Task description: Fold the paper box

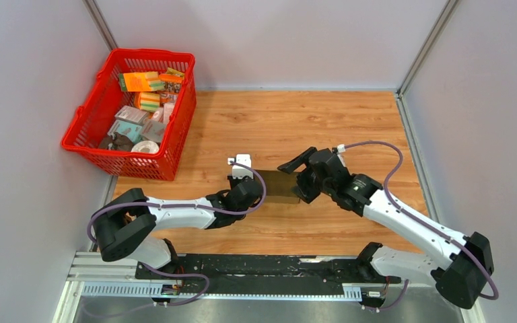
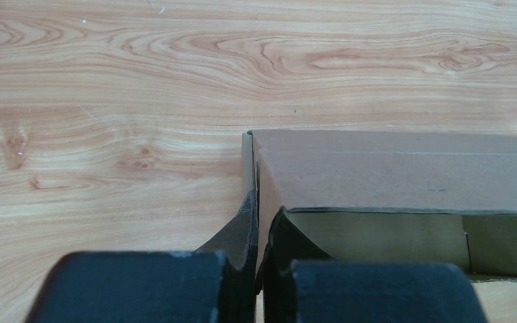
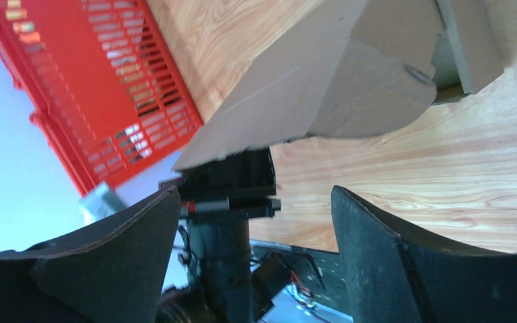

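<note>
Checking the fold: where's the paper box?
Top view: the paper box lies centre-frame, the left gripper shut on its left end, the open right gripper at its right.

Left end effector closed, right splayed.

Lab robot cell: plain grey panel walls, aluminium corner posts, wood-grain desk, slotted mounting rail at near edge.

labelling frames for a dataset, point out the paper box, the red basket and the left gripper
paper box (image 2: pixel 390 171): left wrist view, on its top panel
red mesh basket (image 1: pixel 134 163): top external view, on its near wall
left gripper (image 2: pixel 259 269): left wrist view, between its fingertips, shut on the box's wall
</note>
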{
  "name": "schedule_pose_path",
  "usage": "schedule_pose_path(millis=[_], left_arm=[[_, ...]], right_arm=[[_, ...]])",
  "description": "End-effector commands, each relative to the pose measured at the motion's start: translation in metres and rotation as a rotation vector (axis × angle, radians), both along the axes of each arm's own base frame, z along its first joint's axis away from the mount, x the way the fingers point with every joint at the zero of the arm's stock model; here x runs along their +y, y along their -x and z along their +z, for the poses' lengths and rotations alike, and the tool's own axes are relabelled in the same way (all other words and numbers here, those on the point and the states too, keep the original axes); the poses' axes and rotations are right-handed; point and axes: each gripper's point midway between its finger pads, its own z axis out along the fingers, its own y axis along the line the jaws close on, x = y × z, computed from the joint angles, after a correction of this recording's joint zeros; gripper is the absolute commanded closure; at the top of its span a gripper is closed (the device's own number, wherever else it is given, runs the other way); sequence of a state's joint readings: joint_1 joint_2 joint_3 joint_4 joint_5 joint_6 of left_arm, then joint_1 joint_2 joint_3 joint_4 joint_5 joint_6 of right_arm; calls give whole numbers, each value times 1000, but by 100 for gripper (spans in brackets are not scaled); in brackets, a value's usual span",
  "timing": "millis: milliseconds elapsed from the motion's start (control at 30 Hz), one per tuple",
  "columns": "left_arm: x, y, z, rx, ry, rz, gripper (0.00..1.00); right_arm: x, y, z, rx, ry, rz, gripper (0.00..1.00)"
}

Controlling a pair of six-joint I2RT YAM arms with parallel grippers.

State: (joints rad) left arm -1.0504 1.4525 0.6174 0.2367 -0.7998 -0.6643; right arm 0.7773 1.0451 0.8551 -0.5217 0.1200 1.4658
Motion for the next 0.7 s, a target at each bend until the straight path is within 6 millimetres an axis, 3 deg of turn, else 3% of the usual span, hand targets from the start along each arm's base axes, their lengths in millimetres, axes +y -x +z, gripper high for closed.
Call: schedule_pose_path(millis=[0, 167, 300, 433, 533, 667], left_arm=[[6, 8, -17, 40, -76, -13, 100], [5, 9, -15, 28, -83, -4, 100], [4, 9, -15, 23, -91, 3, 100], [5, 12, -16, 18, -89, 7, 97], [6, 14, -14, 21, -60, 10, 90], [9, 24, -12, 42, -4, -20, 65]], right_arm=[[-4, -32, 16, 37, -107, -252, 18], [4, -45, -3, 75, -109, -299, 40], [5, -51, -11, 81, -95, -317, 51], [6, -52, -18, 69, -122, -326, 75], [6, -49, -26, 79, -142, -325, 82], [6, -46, -33, 94, -152, -325, 84]])
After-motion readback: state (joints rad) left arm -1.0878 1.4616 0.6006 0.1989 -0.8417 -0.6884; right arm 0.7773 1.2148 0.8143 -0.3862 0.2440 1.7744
